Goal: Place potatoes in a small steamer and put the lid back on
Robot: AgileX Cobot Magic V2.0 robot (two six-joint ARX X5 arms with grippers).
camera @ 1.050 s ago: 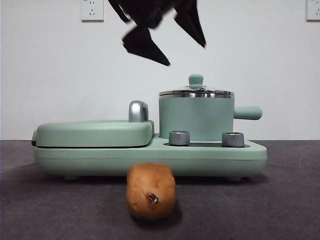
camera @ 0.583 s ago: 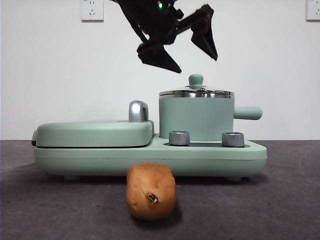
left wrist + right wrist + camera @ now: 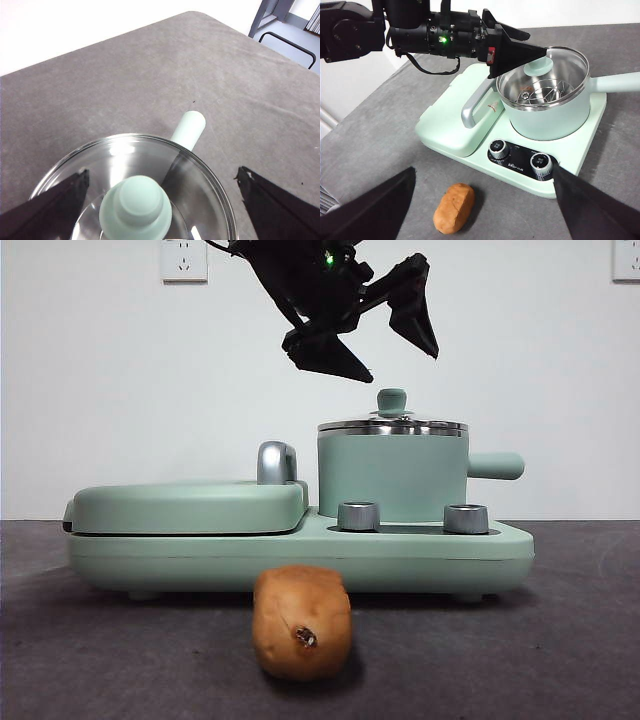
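Observation:
The tan potato (image 3: 301, 622) lies on the dark table in front of the appliance, also seen in the right wrist view (image 3: 453, 208). The mint-green steamer (image 3: 392, 475) (image 3: 550, 120) stands on the right of the base with its glass lid (image 3: 392, 426) (image 3: 130, 160) on it. My left gripper (image 3: 402, 367) (image 3: 162, 174) hangs open just above the lid's green knob (image 3: 392, 400) (image 3: 136, 207), one jaw on each side, touching nothing. High above the table's near side, my right gripper (image 3: 484, 170) is open and holds nothing.
A flat mint-green grill plate (image 3: 185, 505) with a chrome handle (image 3: 275, 462) fills the left of the base (image 3: 300, 555). Two steel dials (image 3: 358, 516) (image 3: 466, 518) sit at the front. The steamer's side handle (image 3: 495, 465) (image 3: 189, 129) sticks out to the right.
My left gripper has moved to the right, ending over the lid's knob. The potato, steamer and lid have not moved.

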